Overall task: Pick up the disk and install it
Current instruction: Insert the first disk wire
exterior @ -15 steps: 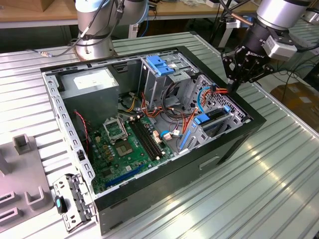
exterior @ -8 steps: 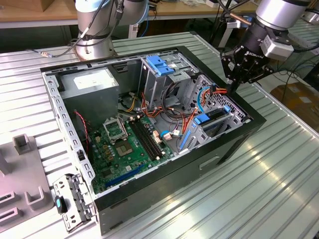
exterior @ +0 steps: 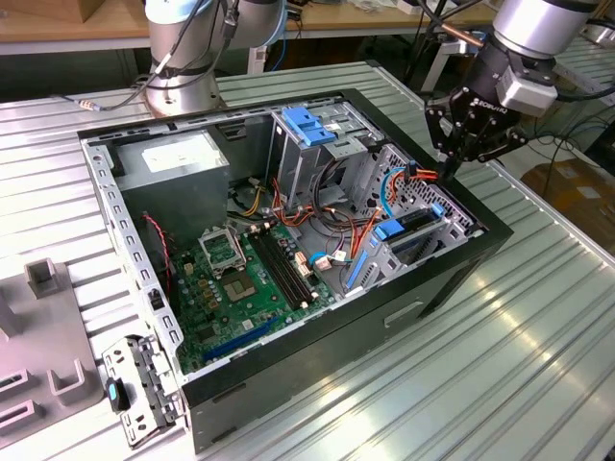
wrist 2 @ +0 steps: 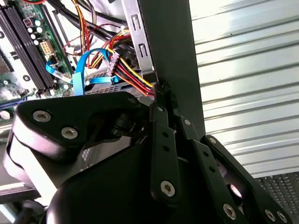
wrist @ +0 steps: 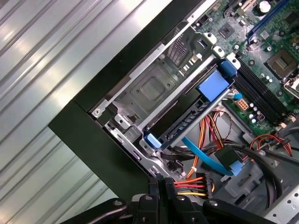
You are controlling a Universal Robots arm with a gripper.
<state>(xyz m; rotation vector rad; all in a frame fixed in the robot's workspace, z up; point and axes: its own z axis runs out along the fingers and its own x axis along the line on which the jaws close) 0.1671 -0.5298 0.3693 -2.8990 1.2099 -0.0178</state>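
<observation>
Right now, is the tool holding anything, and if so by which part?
The tool appears shut on the power plug of the red, yellow and black cable, pinched at the plug's end. The disk sits in its bay, unheld.

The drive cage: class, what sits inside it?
Inside the cage a disk on blue rails shows edge-on, cables trailing below. Its label is hidden by the metal.

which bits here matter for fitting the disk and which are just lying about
Job: disk in blue rails, drive cage, gripper, computer case.
Lying about: power supply box, motherboard, loose metal bracket, grey blocks.
</observation>
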